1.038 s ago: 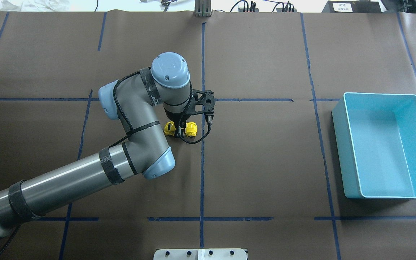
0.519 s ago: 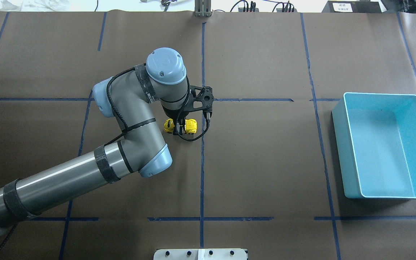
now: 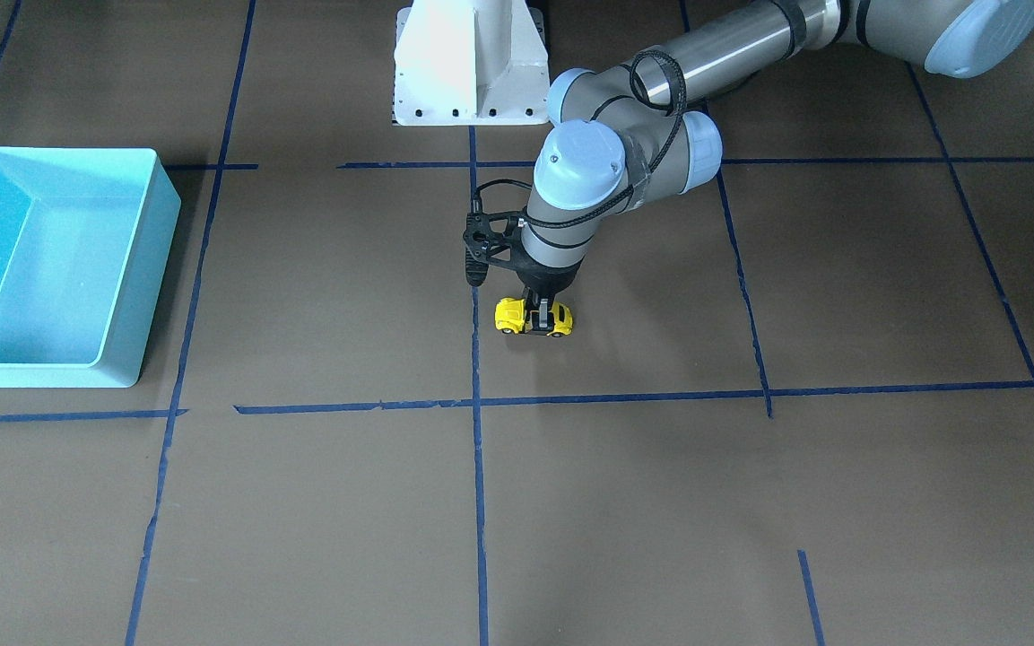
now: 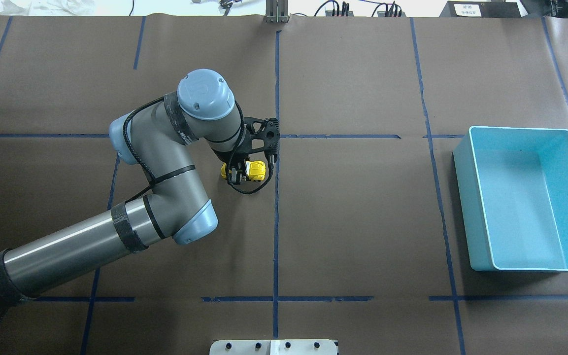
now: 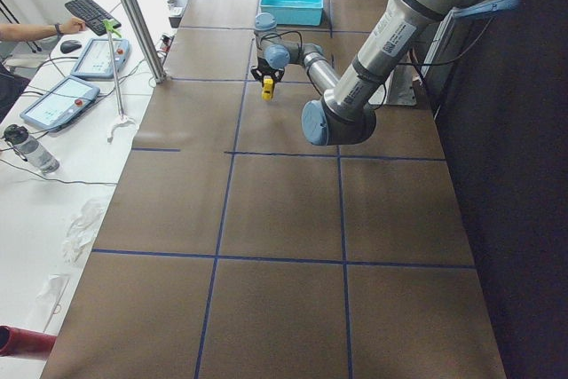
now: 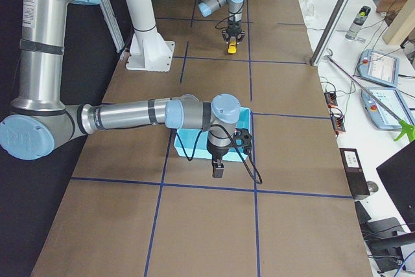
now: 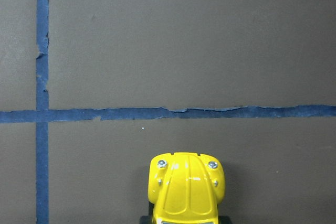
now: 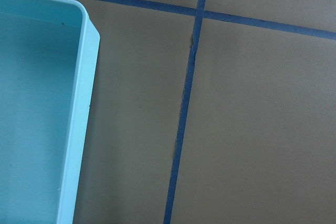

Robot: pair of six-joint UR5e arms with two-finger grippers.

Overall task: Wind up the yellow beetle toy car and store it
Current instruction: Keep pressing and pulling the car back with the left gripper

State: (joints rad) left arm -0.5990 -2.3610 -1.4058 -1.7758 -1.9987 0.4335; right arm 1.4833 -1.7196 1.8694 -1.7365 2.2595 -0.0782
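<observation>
Left gripper (image 4: 238,173): pinches yellow beetle toy car (image 4: 256,170), well apart from light-blue bin (image 4: 520,129) | Change: car dragged slightly toward robot's left within the last second, likely pull-back winding | Right gripper (image 6: 218,170): beside bin, closure cannot be told | Storing pending.

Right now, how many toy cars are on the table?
1. The car sits near the table's middle, clamped in the left gripper's jaws. None shows in the bin.

Glossy plastic: yellow beetle toy car (image 7: 186,192); matt brown paper: table (image 4: 362,222); smooth plastic: light-blue bin (image 4: 463,197).
</observation>
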